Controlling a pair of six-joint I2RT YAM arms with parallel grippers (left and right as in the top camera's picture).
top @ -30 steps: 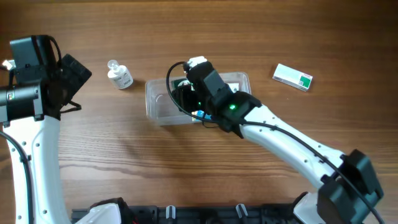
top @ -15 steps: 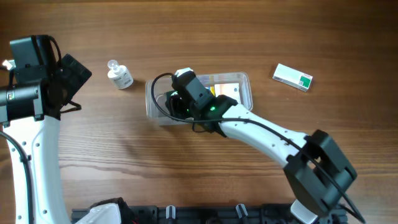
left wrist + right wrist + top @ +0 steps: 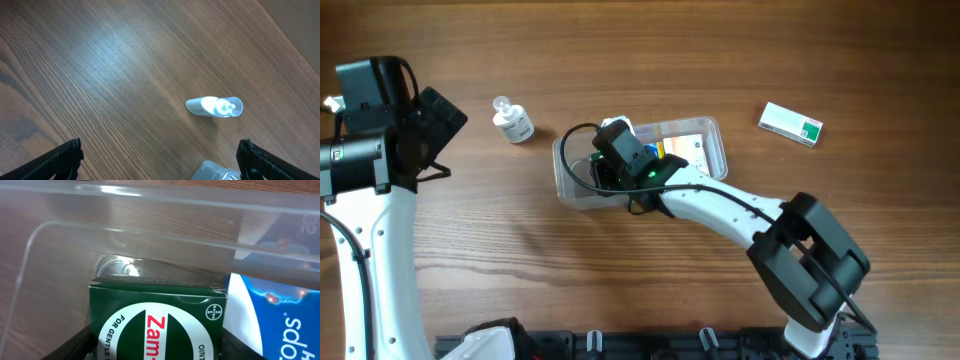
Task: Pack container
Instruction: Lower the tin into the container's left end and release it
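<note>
The clear container [image 3: 715, 128] stands mid-table. My right gripper [image 3: 610, 160] is down inside its left half, shut on a dark green Zam-Buk box [image 3: 157, 325] that stands between both fingers [image 3: 80, 342]. A blue and white box [image 3: 270, 320] lies right beside it in the container, and yellow packaging [image 3: 665, 148] shows in the overhead view. The container's clear wall [image 3: 150, 225] rises just ahead of the green box. My left gripper [image 3: 160, 162] is open and empty, held high over the table's left side.
A small white bottle [image 3: 512, 120] lies on the wood left of the container, also in the left wrist view [image 3: 215, 106]. A white and green box [image 3: 790, 124] lies at the far right. The container's corner [image 3: 217, 171] shows at the left wrist view's bottom edge.
My right gripper has moved left inside the container, from its middle to its left half, with the green box. The left arm has not moved.
</note>
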